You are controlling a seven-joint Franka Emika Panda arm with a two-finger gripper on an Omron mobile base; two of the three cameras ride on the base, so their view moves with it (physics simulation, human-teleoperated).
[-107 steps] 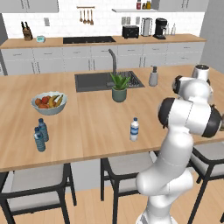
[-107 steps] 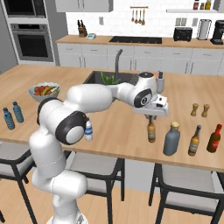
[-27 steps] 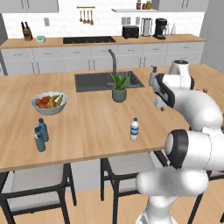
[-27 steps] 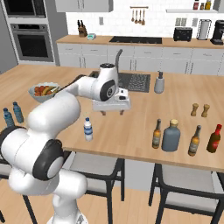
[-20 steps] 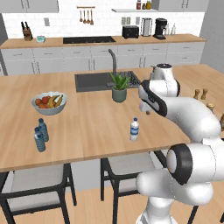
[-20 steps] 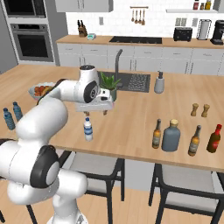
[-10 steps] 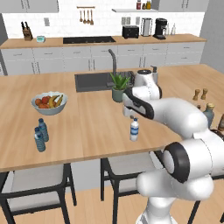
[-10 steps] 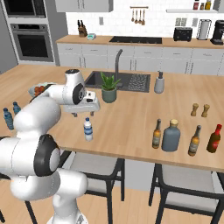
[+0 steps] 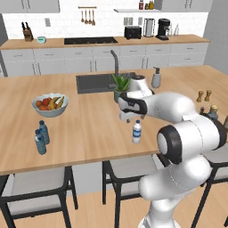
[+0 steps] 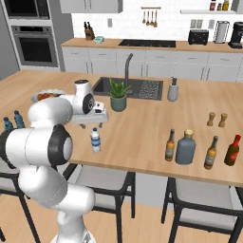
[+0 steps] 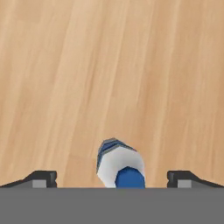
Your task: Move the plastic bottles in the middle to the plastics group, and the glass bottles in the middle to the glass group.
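Jaws [image 11: 112, 177] hung spread above the white-labelled water bottle [image 9: 136, 132], which stood upright on the desk [image 9: 84, 129] at centre frame of the left base view, near the front edge. In the hand view the bottle's top [image 11: 121, 166] sat low centre, between the two dark fingertips [image 11: 40, 178], with clear wood either side; nothing was pinched. Cap read blue there, though small and hard to judge. By my reading, a slim amber bottle was already moved to the glass group. The two blue-tinted bottles [image 9: 42, 137] stood together at the left of the left base view, well apart from the water bottle. In the right base view, lower right, the grey-blue bottle [image 10: 185, 147] and a slim amber bottle [image 10: 170, 145] stood side by side, with another amber bottle [image 10: 211, 153] and a red-capped dark bottle [image 10: 232, 151] further right. These belonged to the glass group. Left: grasp and carry the water bottle.
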